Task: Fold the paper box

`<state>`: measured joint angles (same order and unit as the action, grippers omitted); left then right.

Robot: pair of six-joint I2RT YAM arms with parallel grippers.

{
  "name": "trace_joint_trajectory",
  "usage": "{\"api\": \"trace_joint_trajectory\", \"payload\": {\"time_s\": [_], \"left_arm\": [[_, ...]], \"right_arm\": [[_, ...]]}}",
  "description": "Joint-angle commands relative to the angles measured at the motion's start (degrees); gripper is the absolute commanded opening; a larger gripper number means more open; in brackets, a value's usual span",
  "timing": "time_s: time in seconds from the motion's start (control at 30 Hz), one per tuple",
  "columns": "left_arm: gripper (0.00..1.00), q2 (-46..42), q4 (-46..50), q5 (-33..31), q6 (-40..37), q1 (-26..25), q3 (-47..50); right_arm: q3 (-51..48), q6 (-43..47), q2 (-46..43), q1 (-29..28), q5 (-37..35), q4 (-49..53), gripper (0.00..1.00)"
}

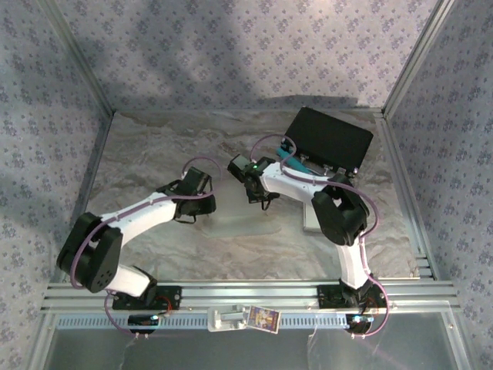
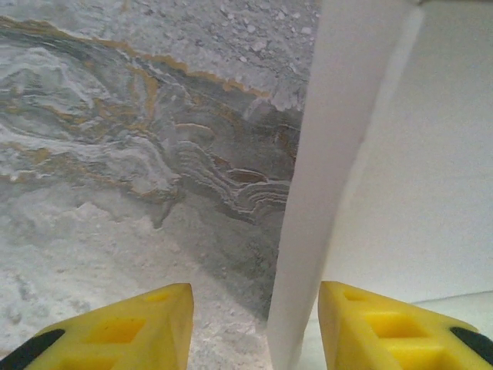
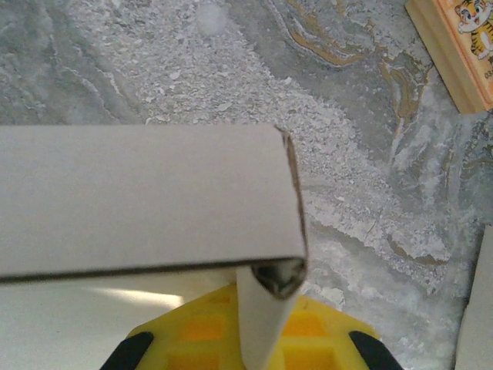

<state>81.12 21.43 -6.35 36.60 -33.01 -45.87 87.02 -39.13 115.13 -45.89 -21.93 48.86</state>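
Yellow fingers (image 2: 139,327) of the left gripper (image 2: 254,324) sit at the bottom edge of its wrist view. They stand apart, released, with an upright white flap of the paper box (image 2: 331,154) between them and touching neither pad. In the right wrist view the right gripper (image 3: 246,339) is clenched on a narrow strip of the same box, pinched between its yellow pads.

A grey marbled cover with tan veins, wrinkled and speckled, lies over the table (image 1: 154,154). Walls (image 1: 231,46) papered in a pale purple floral print close in three sides, and an aluminium rail (image 1: 246,293) runs along the near edge with a small printed card (image 1: 262,317) lying on it.

From above, a black case (image 1: 331,139) rests at the far right of the table. The paper box (image 1: 246,227) lies nearer than the case and to its left, near the table's middle, looking pale and flat. The left gripper (image 1: 192,210) is at its left edge and the right gripper (image 1: 258,199) at its right edge, on the case's side.

The wrist views add what the overhead one hides. Seen from the right wrist, a side wall of the box (image 3: 139,200) is folded double, its brown cut edge showing at the corner. A wooden block (image 3: 454,46) bearing a cartoon tiger lies beyond it. Seen from the left wrist, a broad, clean white panel (image 2: 431,154) is right of the raised flap.
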Motion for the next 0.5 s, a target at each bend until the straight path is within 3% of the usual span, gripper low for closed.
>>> {"api": "trace_joint_trajectory", "payload": {"time_s": [0.0, 0.27, 0.47], "left_arm": [[0.48, -5.2, 5.0, -4.0, 2.3, 0.5, -4.3], [0.49, -14.0, 19.5, -7.8, 8.2, 8.4, -10.3], [0.41, -20.2, 22.2, -0.2, 12.0, 13.6, -5.0]], "right_arm": [[1.2, -3.9, 4.7, -0.3, -0.4, 8.3, 0.0], [10.6, -13.5, 10.1, 3.0, 8.2, 19.0, 0.0], [10.6, -27.5, 8.7, 6.6, 21.2, 20.6, 0.0]]}}
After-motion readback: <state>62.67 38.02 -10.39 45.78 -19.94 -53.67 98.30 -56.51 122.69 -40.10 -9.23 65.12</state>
